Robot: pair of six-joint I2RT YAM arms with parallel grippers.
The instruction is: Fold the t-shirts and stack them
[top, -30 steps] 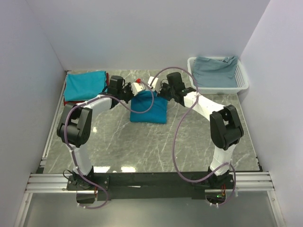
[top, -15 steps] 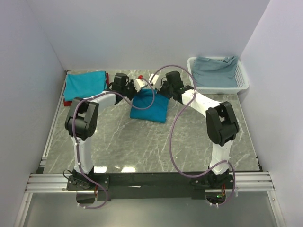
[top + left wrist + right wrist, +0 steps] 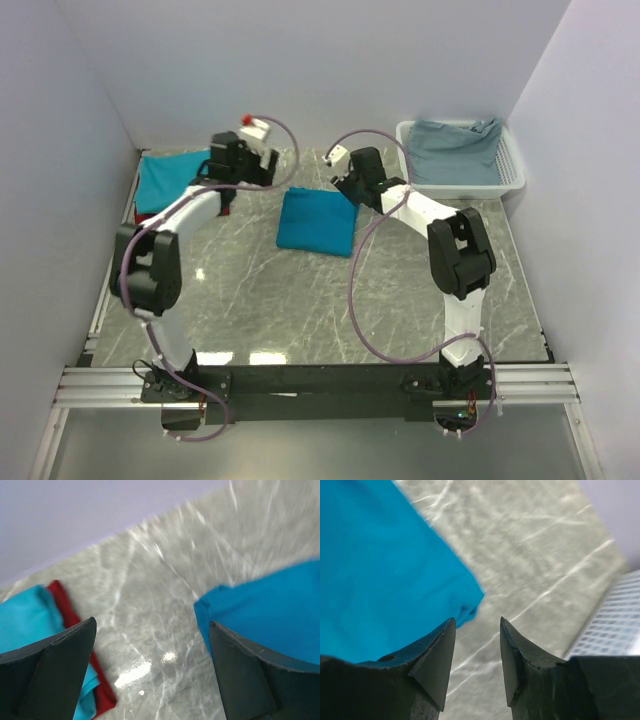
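Folded teal t-shirt (image 3: 316,221) lay flat mid-counter (image 3: 300,300), nothing touching it. Second teal t-shirt (image 3: 175,180) sat back left on top of the dark red t-shirt (image 3: 65,607), with the red edge showing on the centre side. Basket (image 3: 512,172) at back right held a bunched grey-blue cloth (image 3: 455,148). Left pincer (image 3: 150,645) was spread wide and empty, above bare counter between the stack and the folded shirt. Right pincer (image 3: 477,625) was partly open and empty, over that shirt's far right corner, with the basket near. Open counter ran from the shirt's near edge to the arm bases.
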